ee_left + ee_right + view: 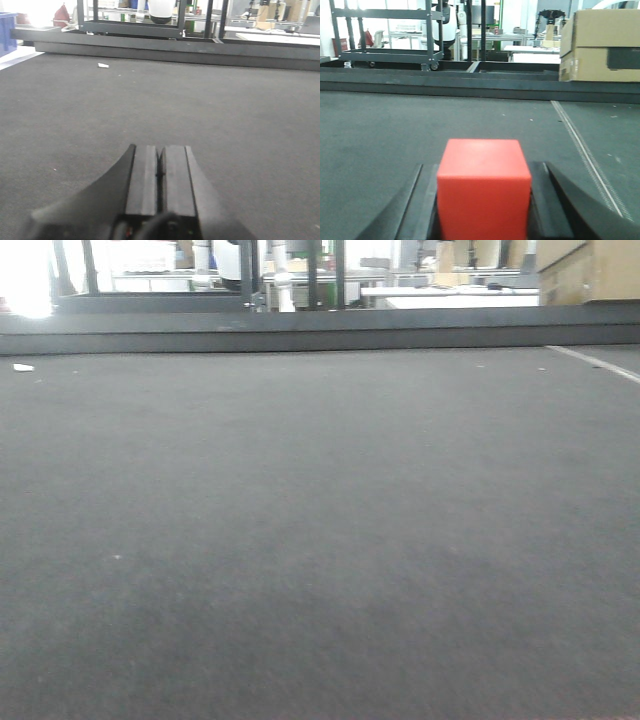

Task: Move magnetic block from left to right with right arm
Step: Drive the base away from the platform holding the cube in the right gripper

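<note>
The magnetic block (483, 192), a bright-red cube, fills the lower middle of the right wrist view. My right gripper (482, 172) is shut on it, one black finger pressed to each side of the cube. In the left wrist view my left gripper (160, 150) is shut, its two pads together with nothing between them, well above the dark mat (200, 110). The front-facing view shows only the bare dark mat (320, 540); neither gripper nor the block appears there.
A raised dark rim (320, 330) bounds the mat's far edge. A white line (580, 150) runs along the mat at the right. A cardboard box (600, 47) stands beyond the far right rim. A small white scrap (103, 65) lies far left.
</note>
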